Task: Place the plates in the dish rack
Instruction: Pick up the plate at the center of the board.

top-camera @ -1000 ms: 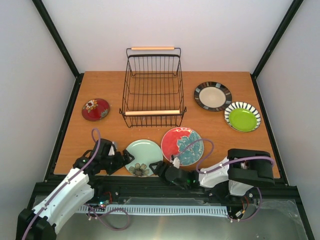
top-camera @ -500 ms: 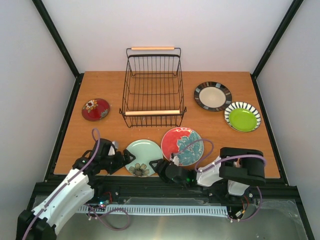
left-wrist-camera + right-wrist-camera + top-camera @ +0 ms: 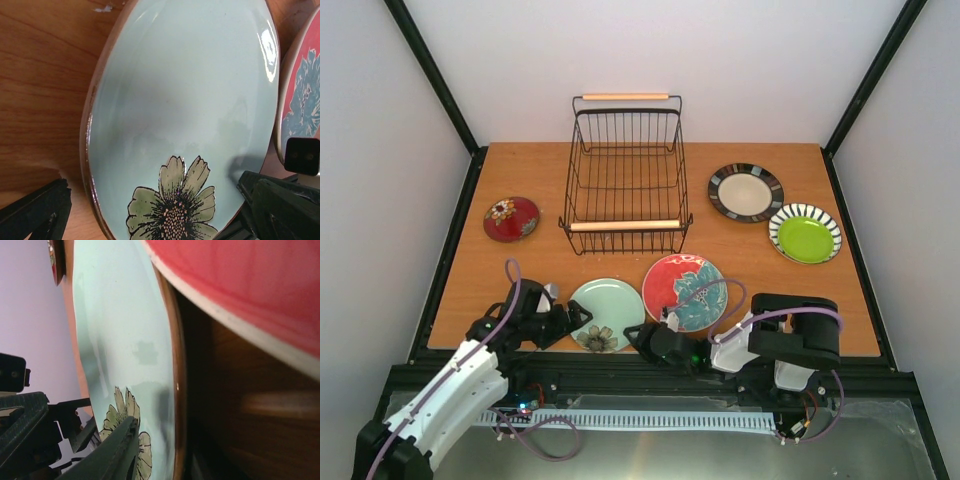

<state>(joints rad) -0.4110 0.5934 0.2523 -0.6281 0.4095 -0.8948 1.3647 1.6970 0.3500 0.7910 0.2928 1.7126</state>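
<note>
Mint green plate (image 3: 607, 312) lies flat at the table's (image 3: 520, 275) near edge, short of the dish rack (image 3: 625, 225) and between both arms. The left gripper (image 3: 572, 318) stands spread wide at its left rim. The right gripper (image 3: 636, 336) reaches over its right rim, and I cannot tell whether it pinches
</note>
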